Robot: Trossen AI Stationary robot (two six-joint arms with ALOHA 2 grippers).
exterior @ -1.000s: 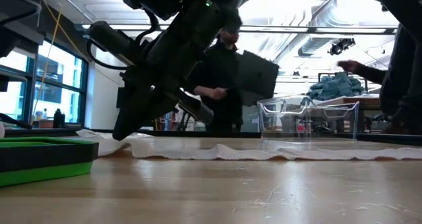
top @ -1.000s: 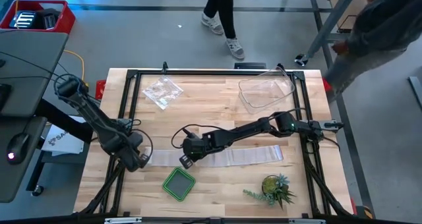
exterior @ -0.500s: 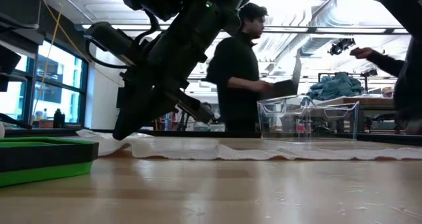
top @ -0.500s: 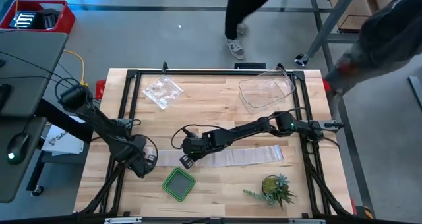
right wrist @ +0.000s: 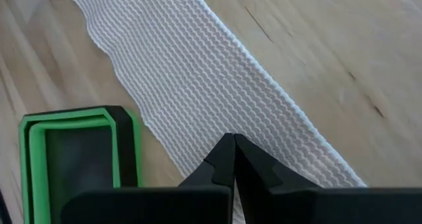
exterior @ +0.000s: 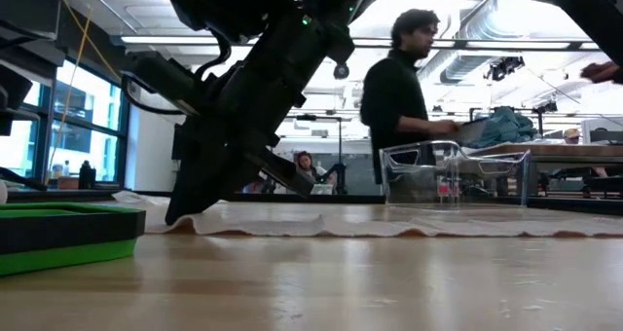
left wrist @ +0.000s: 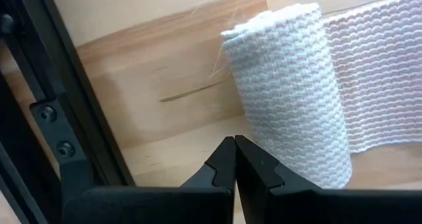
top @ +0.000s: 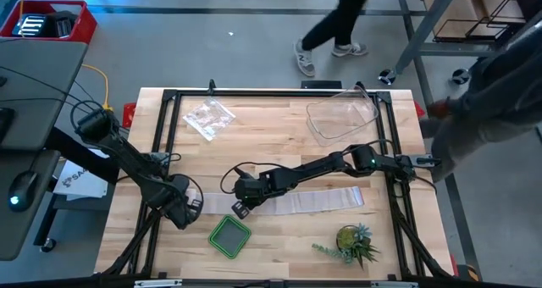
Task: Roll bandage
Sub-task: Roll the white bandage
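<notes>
The bandage [top: 296, 202] lies as a long strip across the near middle of the table [top: 279, 119], its left end already wound into a small roll. My right pincer [top: 240, 206] presses, fingers together, on the strip just right of that roll, and my left pincer [top: 191, 205], also together and holding nothing, sits just beside the roll. I judge the rolling barely begun; next I must push the roll rightward while keeping the strip straight.

I can read nothing for certain: the white paper sheet [top: 74, 180] on the floor beside my left arm carries dark lettering, but too small to make out.
</notes>
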